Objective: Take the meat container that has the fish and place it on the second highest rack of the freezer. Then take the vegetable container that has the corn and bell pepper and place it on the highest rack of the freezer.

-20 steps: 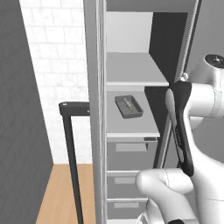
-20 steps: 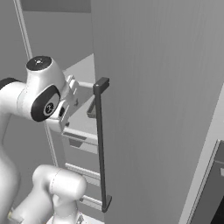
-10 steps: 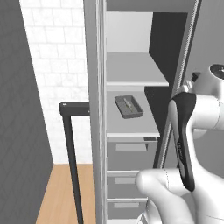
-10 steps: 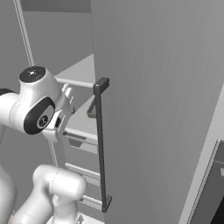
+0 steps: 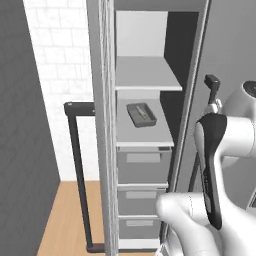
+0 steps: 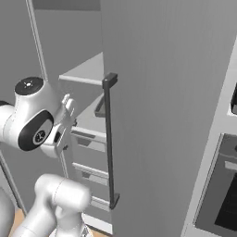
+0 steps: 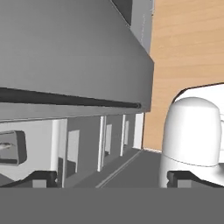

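1. 2 dark fingertips of the gripper (image 7: pixel 111 177) stand far apart at the bottom of the hand view, released, with nothing between them.
2. Ahead of the gripper in the hand view lies the freezer (image 7: pixel 78 57) turned on its side: a long dark handle (image 7: pixel 70 99) runs across its grey door, and grey drawers (image 7: pixel 100 140) show just beyond the fingertips.
3. To the far left of the fingertips in that view sits a dark container (image 7: pixel 11 148) on a pale shelf; what it holds is too small to tell there.
4. In the left base view the container (image 5: pixel 141 114) rests on the second shelf (image 5: pixel 142 127) of the freezer (image 5: pixel 150 125), with a thin pale fish (image 5: pixel 141 113) lying in it. It sits well apart from the white arm, which stands to the right outside the door edge.
5. Above it, the highest rack (image 5: pixel 145 75) is a flat light grey shelf.
6. Below the container are 3 grey drawers (image 5: pixel 142 167).
7. In the right base view the arm's hand sits left of the door handle (image 6: pixel 109 139), near the shelves, touching none of them.
8. A wooden floor (image 7: pixel 188 52) shows past the freezer in the hand view.
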